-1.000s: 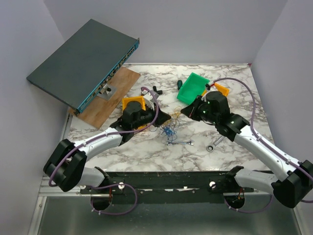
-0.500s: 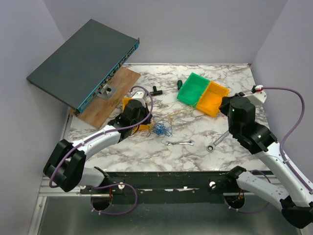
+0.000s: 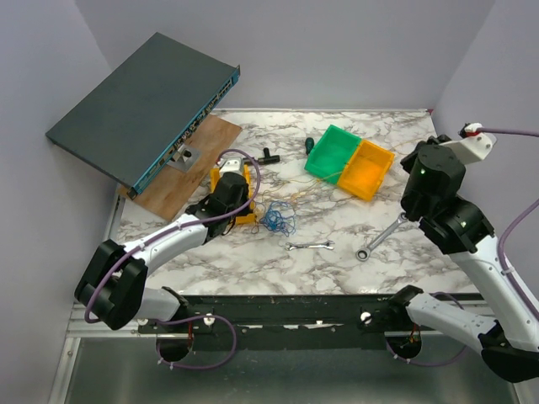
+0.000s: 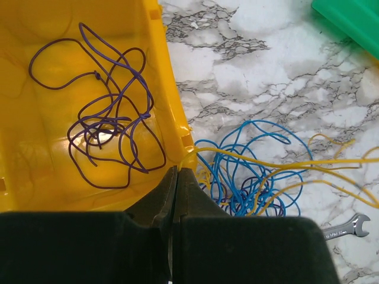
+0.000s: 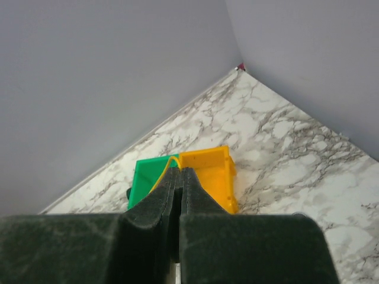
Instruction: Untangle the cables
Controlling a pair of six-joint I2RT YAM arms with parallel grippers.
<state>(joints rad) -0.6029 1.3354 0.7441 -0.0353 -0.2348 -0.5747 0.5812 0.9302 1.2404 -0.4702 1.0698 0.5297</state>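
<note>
The cables [image 3: 276, 220] lie as a small blue, yellow and dark bunch on the marble, right of a yellow bin [image 3: 221, 176]. My left gripper [image 3: 253, 211] is shut at that bin's corner. In the left wrist view a taut yellow cable [image 4: 284, 163] runs right from the tips of the left gripper [image 4: 177, 170], over the blue loops [image 4: 249, 177]. A purple cable [image 4: 112, 124] lies loose inside the yellow bin [image 4: 35, 171]. My right gripper [image 3: 408, 187] hangs raised at the far right. In its own view the right gripper [image 5: 180, 170] is shut on the yellow cable [image 5: 163, 172].
A green bin [image 3: 333, 151] and an orange bin [image 3: 368, 168] sit side by side at the back. A small wrench [image 3: 310, 246] and a ratchet wrench [image 3: 379, 240] lie near the front. A network switch [image 3: 143, 109] leans over a wooden board [image 3: 189, 164] at the back left.
My right arm has swung right and upward, away from the bunch, drawing the yellow cable with it. The left gripper has shifted left to the yellow bin, and the bunch slid a little left.
</note>
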